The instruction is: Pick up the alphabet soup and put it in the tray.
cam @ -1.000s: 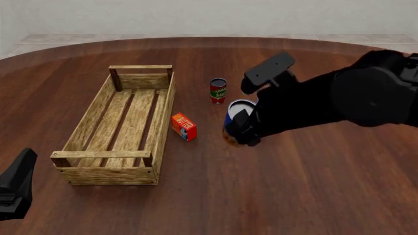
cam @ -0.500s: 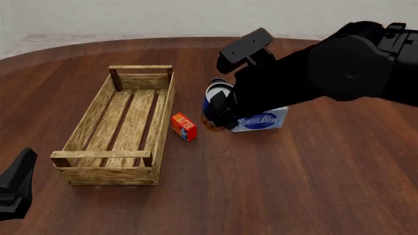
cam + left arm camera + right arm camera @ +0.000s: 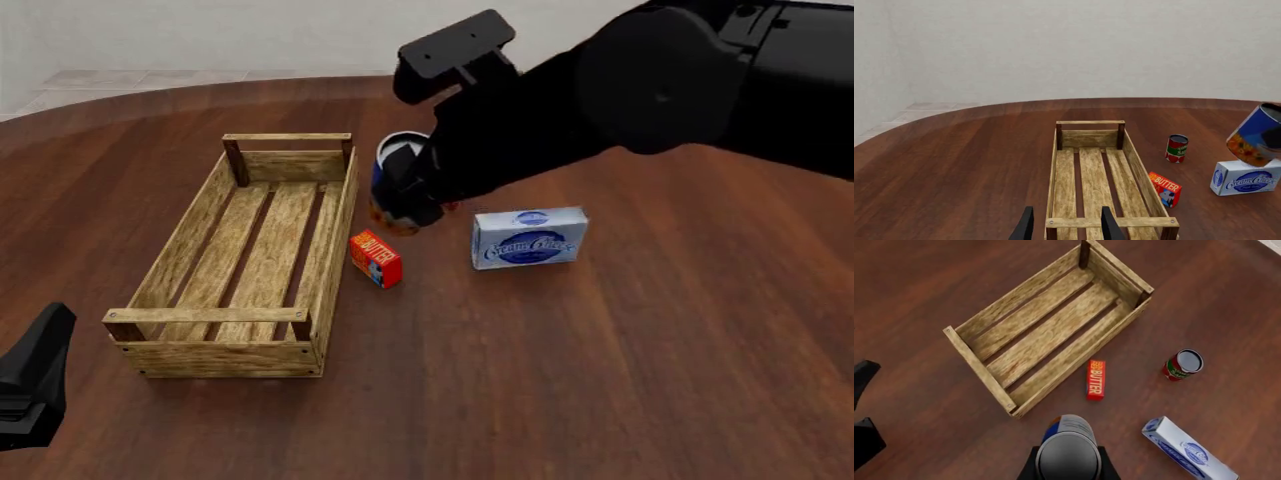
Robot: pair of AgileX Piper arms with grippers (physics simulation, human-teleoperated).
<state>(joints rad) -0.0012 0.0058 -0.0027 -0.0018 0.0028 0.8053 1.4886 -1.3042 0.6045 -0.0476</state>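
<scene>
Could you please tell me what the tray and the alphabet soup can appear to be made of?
The tray looks like unfinished light wood: separate slats with visible grain, knots and small nail heads at the corners. The alphabet soup, held in the right gripper, looks like a metal can, judging by its plain grey end and glossy printed blue and orange label, though a render leaves that open.

The right end effector holds the alphabet soup off the worktop, just right of the tray's far end. Below it and slightly nearer the camera lies the butter box, close beside the tray's right wall. The cream cheese box sits to its right. The left end effector rests well apart, beyond the tray's near-left corner.
</scene>
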